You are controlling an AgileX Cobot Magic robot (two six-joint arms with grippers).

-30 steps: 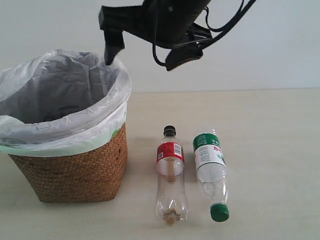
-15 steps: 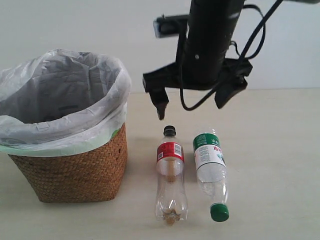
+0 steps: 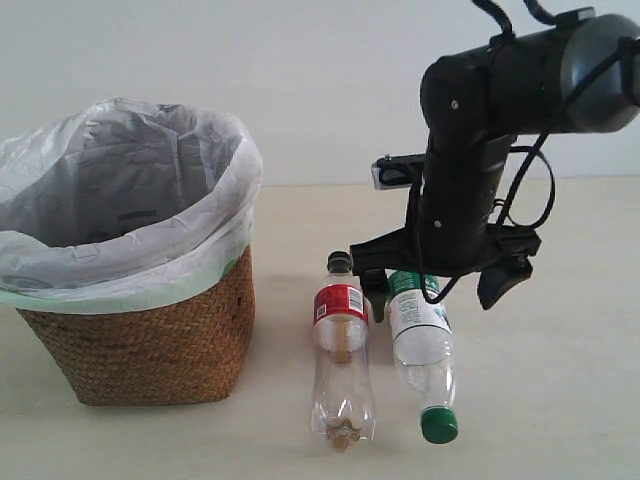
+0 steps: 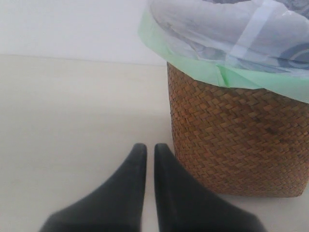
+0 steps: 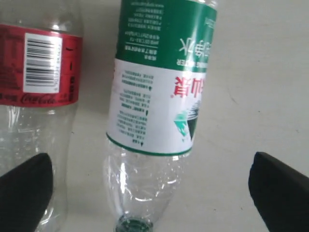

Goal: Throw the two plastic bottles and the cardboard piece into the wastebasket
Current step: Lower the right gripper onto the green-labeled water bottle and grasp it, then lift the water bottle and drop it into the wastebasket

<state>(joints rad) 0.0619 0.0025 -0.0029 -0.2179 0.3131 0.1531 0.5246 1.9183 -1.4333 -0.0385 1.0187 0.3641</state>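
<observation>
**benchlurker:** so what are your grippers doing right now?

**me:** ok so my right gripper (image 3: 437,293) is hanging low over the green-label bottle (image 3: 420,338), jaws spread wide and clamping nothing. On the wrist cam the two black fingers (image 5: 25,191) are sitting either side of that bottle. One is out over bare table (image 3: 560,360) and the other is in by the red-label bottle (image 3: 342,350). Whether that inner finger is touching the red one, I honestly can't tell.

**benchlurker:** and where are the bottles lying?

**me:** both are lying flat on the table, side by side, just to the right of the wastebasket (image 3: 140,345) on the outside cam. They're close, with a sliver of table showing between their lower halves. They're pointing opposite ways too: the green cap (image 3: 438,424) is facing the camera and the black cap (image 3: 339,262) is facing the back wall.

**benchlurker:** left arm?

**me:** my left gripper (image 4: 150,151) is sitting low over the table right beside the wicker wall of the wastebasket. Its fingers are drawn together with only a thin slit between the tips, and they're holding nothing. The basket is standing upright, with the white plastic bag (image 3: 130,190) folding out over its rim.
</observation>
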